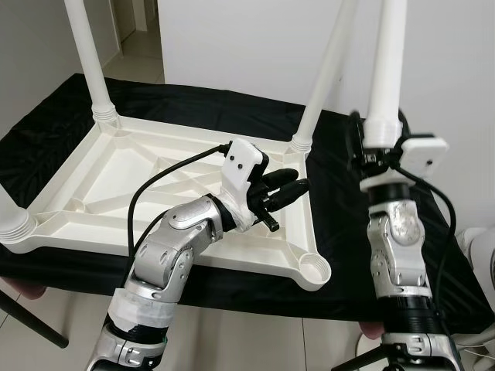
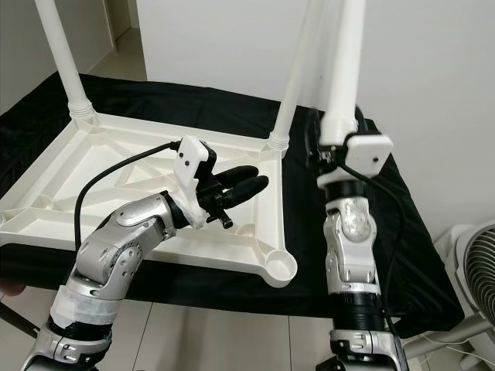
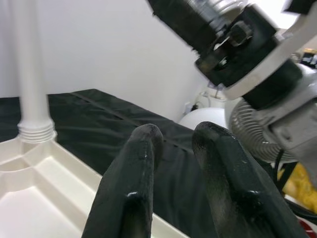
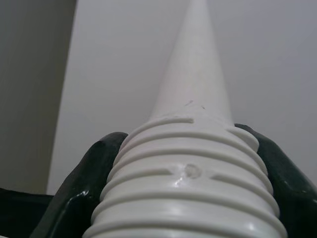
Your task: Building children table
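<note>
The white table top (image 1: 166,166) lies upside down on a black-covered table (image 1: 46,116). White legs stand in its far-left corner (image 1: 89,54), far-right corner (image 1: 325,73) and near-left corner (image 1: 15,226). The near-right socket (image 1: 313,269) is empty. To the right of the table top, my right gripper (image 1: 380,145) is shut on the threaded end of a fourth white leg (image 1: 387,62), held upright above the black cloth; both fingers (image 4: 81,183) clasp the thread (image 4: 188,188). My left gripper (image 1: 292,185) hovers over the table top's right side, slightly open, holding nothing.
A white wall stands behind the table. A fan (image 2: 479,267) sits on the floor to the right, with the table's near edge (image 1: 232,297) just in front of me. A doorway (image 1: 135,23) opens at the far left.
</note>
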### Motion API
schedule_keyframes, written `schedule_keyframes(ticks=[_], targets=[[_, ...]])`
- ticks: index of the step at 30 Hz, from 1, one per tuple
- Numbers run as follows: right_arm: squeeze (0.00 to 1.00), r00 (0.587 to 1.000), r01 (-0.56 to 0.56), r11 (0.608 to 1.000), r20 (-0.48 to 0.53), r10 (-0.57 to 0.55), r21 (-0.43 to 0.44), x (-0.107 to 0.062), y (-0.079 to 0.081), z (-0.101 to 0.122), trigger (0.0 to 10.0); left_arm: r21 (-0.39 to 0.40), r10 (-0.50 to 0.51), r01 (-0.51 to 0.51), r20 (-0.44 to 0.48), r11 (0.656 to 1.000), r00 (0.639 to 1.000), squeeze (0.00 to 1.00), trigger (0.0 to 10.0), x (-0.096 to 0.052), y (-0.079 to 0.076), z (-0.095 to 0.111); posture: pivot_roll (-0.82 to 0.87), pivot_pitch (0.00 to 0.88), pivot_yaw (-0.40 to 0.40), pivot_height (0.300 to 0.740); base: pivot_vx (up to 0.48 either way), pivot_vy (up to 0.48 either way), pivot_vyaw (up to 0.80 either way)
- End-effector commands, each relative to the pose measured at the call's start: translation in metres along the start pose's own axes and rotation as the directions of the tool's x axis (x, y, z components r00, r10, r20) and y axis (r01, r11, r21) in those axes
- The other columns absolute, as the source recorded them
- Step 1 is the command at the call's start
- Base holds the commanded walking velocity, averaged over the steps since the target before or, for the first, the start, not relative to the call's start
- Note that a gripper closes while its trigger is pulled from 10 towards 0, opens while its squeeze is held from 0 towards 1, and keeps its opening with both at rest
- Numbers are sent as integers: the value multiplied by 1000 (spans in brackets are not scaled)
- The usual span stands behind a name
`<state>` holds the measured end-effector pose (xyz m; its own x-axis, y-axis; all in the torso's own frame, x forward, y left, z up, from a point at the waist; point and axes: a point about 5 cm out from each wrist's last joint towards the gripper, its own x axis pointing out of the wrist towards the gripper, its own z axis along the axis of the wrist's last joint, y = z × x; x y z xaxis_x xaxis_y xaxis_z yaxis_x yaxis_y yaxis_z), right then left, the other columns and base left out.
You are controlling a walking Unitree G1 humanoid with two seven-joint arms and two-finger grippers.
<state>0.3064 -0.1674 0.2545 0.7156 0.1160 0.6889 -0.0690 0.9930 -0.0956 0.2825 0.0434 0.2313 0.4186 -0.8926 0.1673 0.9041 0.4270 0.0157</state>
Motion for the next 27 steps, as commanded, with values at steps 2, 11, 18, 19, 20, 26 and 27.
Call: schedule_keyframes(ticks=[2,11,18,19,20,26,27], targets=[[0,999,-27,999,43,28,-21,7,1,11,10000,4,-126,126,3,992,992,0,10000,1,-4,6,-54,0,-73,740,0,0,0],[0,988,-150,988,-22,150,-31,-7,15,2,10000,-86,-108,109,23,990,994,1000,10000,-5,6,12,-49,0,-76,740,0,0,0],[0,967,-230,973,-114,227,-14,-35,22,-8,10000,-130,-114,118,38,984,993,1000,10000,-11,11,17,-53,4,-77,740,0,0,0],[0,967,-230,973,-114,227,-14,-35,22,-8,10000,-130,-114,118,38,984,993,1000,10000,-11,11,17,-53,4,-77,740,0,0,0],[0,951,-272,962,-150,269,-4,-45,26,-12,10000,-199,-111,119,53,973,992,1000,10000,-13,17,15,-61,7,-73,740,0,0,0],[0,926,-324,946,-201,321,16,-60,33,-18,10000,-316,-41,52,41,947,998,1000,10000,-11,30,6,-64,8,-71,740,0,0,0],[0,926,-324,946,-201,321,16,-60,33,-18,10000,-316,-41,52,41,947,998,1000,10000,-11,30,6,-64,8,-71,740,0,0,0]])
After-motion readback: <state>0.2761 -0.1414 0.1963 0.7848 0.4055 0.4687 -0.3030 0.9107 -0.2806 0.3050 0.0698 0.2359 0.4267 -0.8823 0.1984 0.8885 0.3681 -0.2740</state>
